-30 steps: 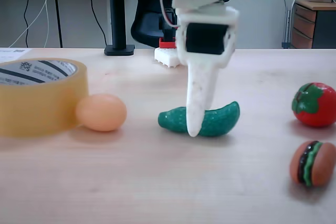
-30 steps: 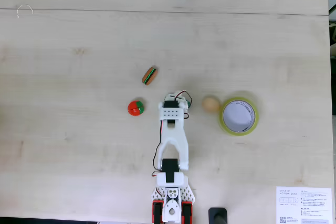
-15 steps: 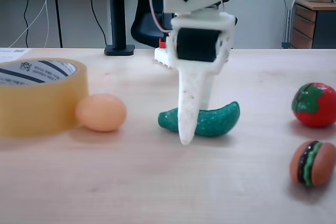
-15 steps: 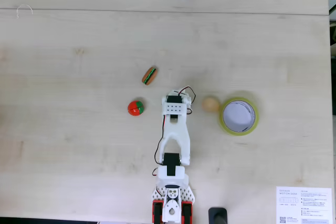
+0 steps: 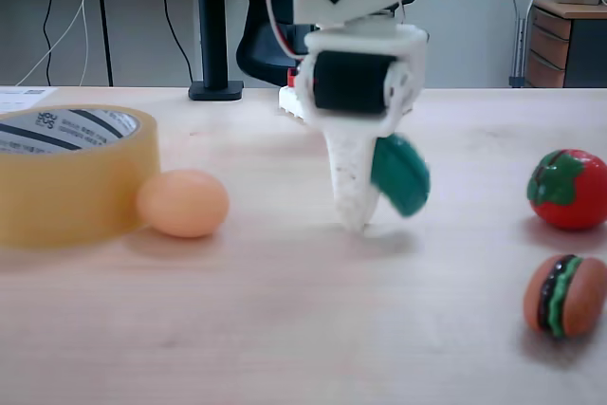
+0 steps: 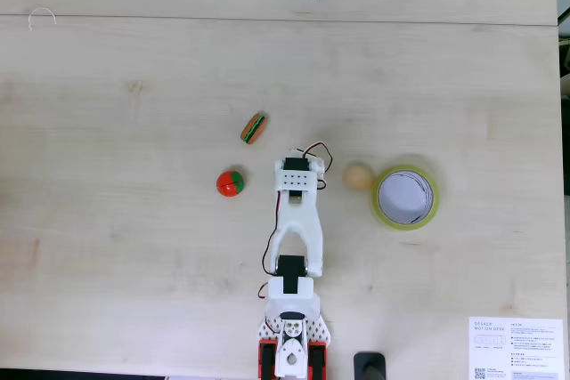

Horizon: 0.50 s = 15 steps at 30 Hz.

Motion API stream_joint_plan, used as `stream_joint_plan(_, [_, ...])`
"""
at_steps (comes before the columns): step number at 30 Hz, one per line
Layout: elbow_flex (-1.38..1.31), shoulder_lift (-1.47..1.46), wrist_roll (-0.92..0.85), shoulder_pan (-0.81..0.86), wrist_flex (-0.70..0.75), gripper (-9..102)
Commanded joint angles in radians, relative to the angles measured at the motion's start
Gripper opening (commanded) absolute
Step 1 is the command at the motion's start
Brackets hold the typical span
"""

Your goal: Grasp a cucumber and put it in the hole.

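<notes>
Wooden table (image 5: 237,329), empty hole (image 6: 406,196)

An orange egg (image 5: 182,203) lies left on the wooden table (image 5: 285,329); a tomato (image 5: 567,189) sits right, a burger (image 5: 563,295) nearer; a sheet of paper (image 6: 515,345) lies at a corner

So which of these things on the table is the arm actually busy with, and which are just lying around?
Part of the job:
- cucumber, held in the gripper, off the table
- tape roll, whose hole is the target

Just lying about:
- egg, beside the tape roll
- toy tomato
- toy burger
- printed sheet
</notes>
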Motion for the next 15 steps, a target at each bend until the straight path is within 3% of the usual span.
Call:
stream_joint_plan(1, [-0.008,0.011,0.012,0.003,0.002,0])
stream_joint_plan(15, [-0.055,0.126,0.178,0.018,0.012,0])
